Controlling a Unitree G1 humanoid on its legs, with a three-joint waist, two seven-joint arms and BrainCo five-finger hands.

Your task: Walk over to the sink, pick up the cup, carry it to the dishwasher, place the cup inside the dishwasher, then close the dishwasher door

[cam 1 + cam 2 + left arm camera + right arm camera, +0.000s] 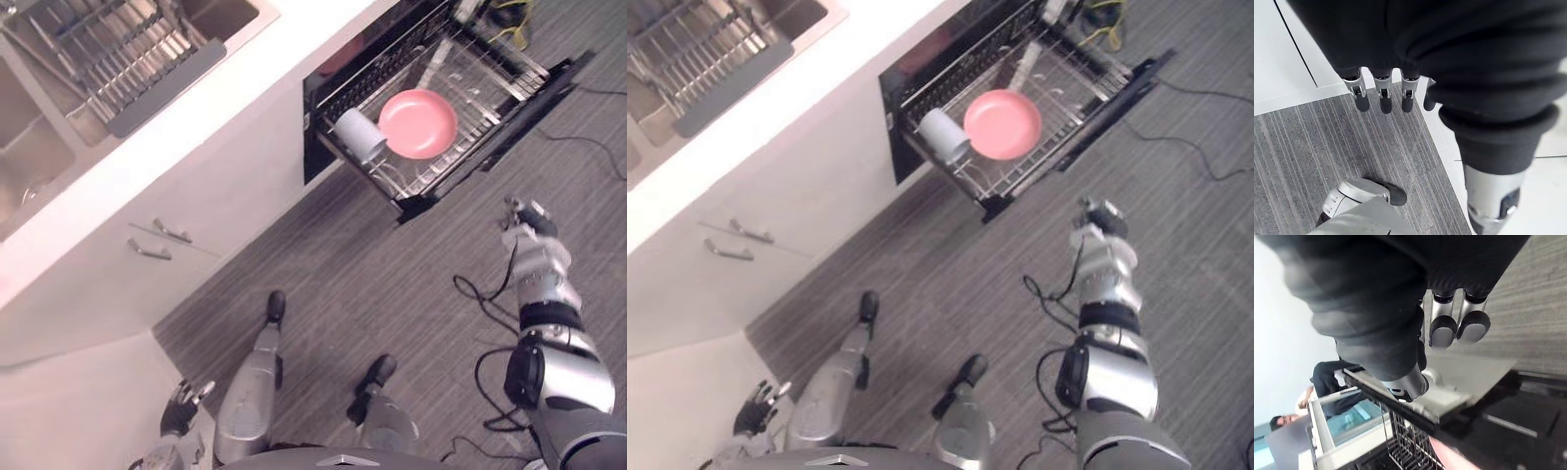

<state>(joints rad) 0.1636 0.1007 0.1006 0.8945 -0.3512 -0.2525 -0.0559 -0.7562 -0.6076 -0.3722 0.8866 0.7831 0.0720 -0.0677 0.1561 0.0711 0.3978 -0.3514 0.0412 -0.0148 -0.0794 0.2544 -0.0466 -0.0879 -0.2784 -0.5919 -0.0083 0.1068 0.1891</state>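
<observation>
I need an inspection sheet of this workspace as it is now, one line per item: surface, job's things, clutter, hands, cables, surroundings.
Surface: white countertop with a steel sink; a dish rack lies in the sink.
Job's things: cup lies on its side in the pulled-out dishwasher rack, beside a pink plate; dishwasher door open.
Clutter: nothing seen.
Hands: left hand hangs low, fingers straight, empty; right hand raised over the floor near the door's edge, apart from it, empty.
Cables: yellow cable on the floor beyond the dishwasher.
Surroundings: grey striped floor; cabinet handles under the countertop; a person in the background.
</observation>
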